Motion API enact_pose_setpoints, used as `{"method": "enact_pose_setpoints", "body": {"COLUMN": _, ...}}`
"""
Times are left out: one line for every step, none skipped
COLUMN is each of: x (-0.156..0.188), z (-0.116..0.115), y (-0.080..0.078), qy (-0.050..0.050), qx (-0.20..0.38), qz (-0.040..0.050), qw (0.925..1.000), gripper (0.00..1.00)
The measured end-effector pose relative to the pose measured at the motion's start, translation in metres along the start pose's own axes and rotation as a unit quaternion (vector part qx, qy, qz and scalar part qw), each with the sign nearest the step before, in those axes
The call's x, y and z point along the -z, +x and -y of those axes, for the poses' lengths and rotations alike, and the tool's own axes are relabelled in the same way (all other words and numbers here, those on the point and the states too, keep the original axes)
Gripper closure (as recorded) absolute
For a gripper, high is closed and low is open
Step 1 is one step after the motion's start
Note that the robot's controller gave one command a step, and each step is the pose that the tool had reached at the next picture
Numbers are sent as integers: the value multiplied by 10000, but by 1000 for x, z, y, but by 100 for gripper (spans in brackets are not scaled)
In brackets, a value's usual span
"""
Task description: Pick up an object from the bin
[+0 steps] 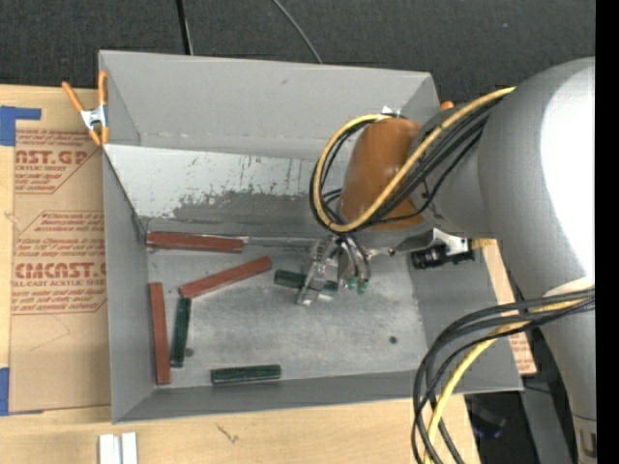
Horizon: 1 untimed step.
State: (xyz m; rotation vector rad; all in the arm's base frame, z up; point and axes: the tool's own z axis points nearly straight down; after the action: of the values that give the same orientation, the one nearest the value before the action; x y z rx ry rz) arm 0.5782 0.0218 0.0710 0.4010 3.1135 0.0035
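My gripper (335,284) is low over the bin floor, right of the middle, and stands open. A short dark green stick (288,278) lies flat there, and its right end runs in under the gripper between the two fingers. Just left of it a red-brown stick (224,278) lies at a slant, apart from the gripper.
Another red-brown stick (193,243) lies along the back wall's foot. At the left wall a red-brown stick (158,332) and a dark green stick (180,332) lie side by side. One more dark green stick (246,375) rests at the front edge. The arm with its cables covers the bin's right side.
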Motion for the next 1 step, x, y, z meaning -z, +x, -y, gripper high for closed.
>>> {"method": "enact_pose_setpoints", "body": {"x": 0, "z": 0, "y": 0, "qy": 1, "qx": 0, "qz": 1, "qw": 10000, "gripper": 100}}
